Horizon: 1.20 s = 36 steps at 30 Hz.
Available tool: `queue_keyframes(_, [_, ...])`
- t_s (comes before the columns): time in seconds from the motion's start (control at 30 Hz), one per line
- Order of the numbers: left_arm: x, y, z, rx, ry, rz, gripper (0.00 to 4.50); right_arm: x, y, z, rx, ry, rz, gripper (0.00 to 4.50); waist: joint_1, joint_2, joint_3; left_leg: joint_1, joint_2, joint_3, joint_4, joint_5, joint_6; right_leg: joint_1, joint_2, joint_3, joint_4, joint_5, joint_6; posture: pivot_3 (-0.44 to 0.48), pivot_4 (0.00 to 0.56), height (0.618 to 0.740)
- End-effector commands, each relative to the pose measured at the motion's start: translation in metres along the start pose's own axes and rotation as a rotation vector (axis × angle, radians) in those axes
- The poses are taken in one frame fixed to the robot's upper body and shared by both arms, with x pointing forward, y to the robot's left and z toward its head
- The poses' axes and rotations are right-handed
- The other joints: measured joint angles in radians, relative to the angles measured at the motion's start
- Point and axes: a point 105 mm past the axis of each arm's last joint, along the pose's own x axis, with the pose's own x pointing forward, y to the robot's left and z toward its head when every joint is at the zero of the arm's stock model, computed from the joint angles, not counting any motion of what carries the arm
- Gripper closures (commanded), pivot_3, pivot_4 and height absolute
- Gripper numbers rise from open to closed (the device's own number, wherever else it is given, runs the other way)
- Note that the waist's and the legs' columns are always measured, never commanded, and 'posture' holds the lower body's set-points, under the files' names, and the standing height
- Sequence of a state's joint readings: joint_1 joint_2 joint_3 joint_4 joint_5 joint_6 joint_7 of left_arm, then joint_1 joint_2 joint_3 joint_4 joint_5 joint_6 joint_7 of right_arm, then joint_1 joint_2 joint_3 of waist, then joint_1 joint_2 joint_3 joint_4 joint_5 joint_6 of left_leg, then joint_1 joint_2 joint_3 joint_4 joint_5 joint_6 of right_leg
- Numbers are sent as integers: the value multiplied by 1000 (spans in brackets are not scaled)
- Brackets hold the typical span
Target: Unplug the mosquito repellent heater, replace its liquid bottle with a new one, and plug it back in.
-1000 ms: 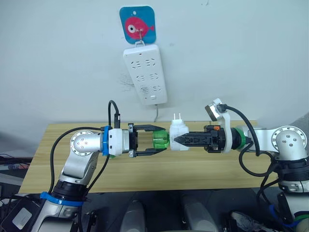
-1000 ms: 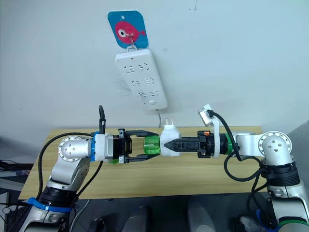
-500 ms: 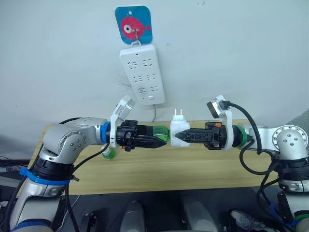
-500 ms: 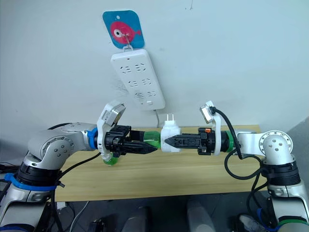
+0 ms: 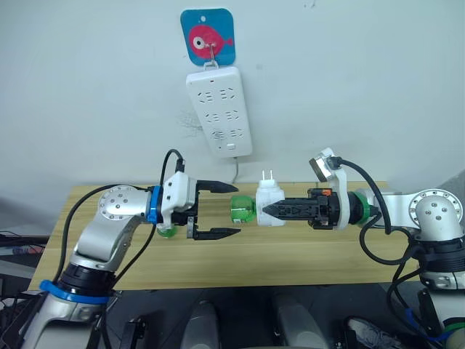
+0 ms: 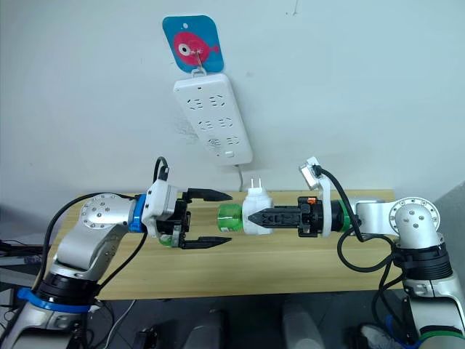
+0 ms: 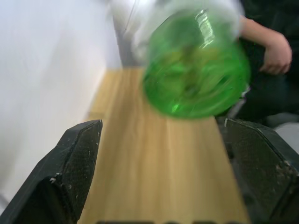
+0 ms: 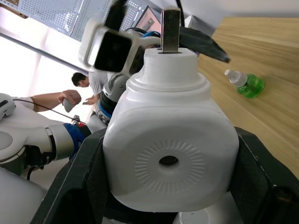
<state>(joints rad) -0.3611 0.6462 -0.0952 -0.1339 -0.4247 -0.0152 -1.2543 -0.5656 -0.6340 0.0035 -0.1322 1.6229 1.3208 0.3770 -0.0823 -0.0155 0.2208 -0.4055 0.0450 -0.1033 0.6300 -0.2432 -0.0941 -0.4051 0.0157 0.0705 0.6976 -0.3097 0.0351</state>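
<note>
The right gripper [image 5: 266, 211] is clamped on the heater [image 5: 269, 203], one black finger on each side of its white body, and holds it in the air above the table [image 5: 290, 258]. The heater's two prongs [image 5: 266, 176] point up, and its round vent face [image 8: 169, 161] looks back toward the right wrist. A green bottle [image 5: 242, 208] sticks out sideways from the heater toward the left arm.

The left gripper [image 5: 227, 209] stands wide apart and holds nothing. Its upper finger lies above the bottle's level and its lower finger below; the fingertips reach slightly past the bottle's round end, not touching it. In the left wrist view the bottle's green base [image 7: 196, 74] hangs between the two fingers, with the wooden tabletop behind it.

A second green bottle with a white cap [image 8: 245, 83] stands upright on the table, below and behind the left wrist, partly hidden by that arm in the eye views.

On the wall above hangs a white power strip [image 5: 219, 111], tilted, from a hook on a blue sticker with a pink fish [image 5: 210, 37]. Its cord [image 5: 235, 171] drops behind the table just beside the heater's prongs. A person [image 8: 83, 80] stands in the background of the right wrist view; a bare arm [image 7: 264, 41] shows beyond the bottle in the left wrist view.
</note>
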Motion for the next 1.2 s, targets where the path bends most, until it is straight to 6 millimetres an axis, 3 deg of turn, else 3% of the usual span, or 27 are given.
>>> queue_keyframes(0.03, [0, 0, 18, 166, -70, 44, 0, -1, 9, 3, -28, -5, 34, 1502, 0, 0, 0, 0, 0, 0, 0, 0, 0, 0, 0, 0, 0, 0, 0, -91, 199, 740])
queue_keyframes(0.23, [3, -3, 23, 215, -108, 44, 0, 0, 9, 3, -29, -4, 32, 1502, -1, 0, 0, 0, 0, 0, 0, 0, 0, 0, 0, 0, 1, 0, 0, -89, 199, 740])
queue_keyframes(0.33, [5, -6, 25, 204, -126, 12, 587, 1, 9, 3, -28, -4, 34, 1502, -1, 0, 0, 1, 0, 0, 1, 0, 0, 0, 0, 0, 1, 0, 0, -89, 199, 740])
queue_keyframes(0.5, [3, -10, 21, 173, -99, -23, 2169, 1, 9, 2, -29, -3, 34, 1502, -1, 0, 0, 0, 0, -1, 0, 0, 0, 0, 0, 0, 1, 0, 0, -88, 202, 740])
queue_keyframes(0.53, [3, -10, 20, 163, -89, -32, 2252, 1, 9, 2, -29, -4, 35, 1502, -1, 0, 0, 0, 0, -1, 0, 0, 0, 0, 0, 0, 1, 0, 0, -88, 202, 740])
queue_keyframes(0.6, [2, -9, 18, 103, -60, -41, 2251, 2, 9, 1, -29, -2, 35, 1502, -1, 0, 0, 1, 0, -1, 0, 0, 0, 0, 0, 0, 1, 0, 0, -85, 203, 740])
queue_keyframes(0.67, [0, -2, 15, -73, -16, -31, 2251, 2, 10, 1, -31, 1, 37, 1502, -3, 0, 0, 0, 0, -1, 1, 0, 0, 0, 0, 0, 2, 0, 0, -85, 203, 740])
queue_keyframes(0.8, [-16, 12, 16, -700, 1, -57, 2251, 3, 10, 0, -36, 12, 42, 1502, -5, 0, 0, 0, 0, -3, 1, 0, 0, 0, 1, -2, 3, 0, 0, -79, 203, 740])
queue_keyframes(0.83, [-20, 13, 20, -791, -8, -86, 2251, 3, 10, 0, -37, 13, 43, 1502, -5, 0, 0, 0, 0, -3, 1, 0, 0, 0, 1, -2, 3, 0, 0, -79, 202, 740])
queue_keyframes(0.97, [-23, 19, 22, -871, 3, -86, 2251, 3, 11, 0, -39, 11, 47, 1502, -9, 0, 0, 1, 0, -3, 1, 0, 0, 0, 1, -3, 3, 0, 0, -84, 203, 740])
queue_keyframes(1.2, [-15, 17, 15, -795, 35, -48, 2251, 3, 11, 1, -34, -3, 46, 1502, -8, 1, 1, 1, 1, -3, 0, 0, 0, 0, 1, -3, 2, 0, 0, -84, 204, 740])
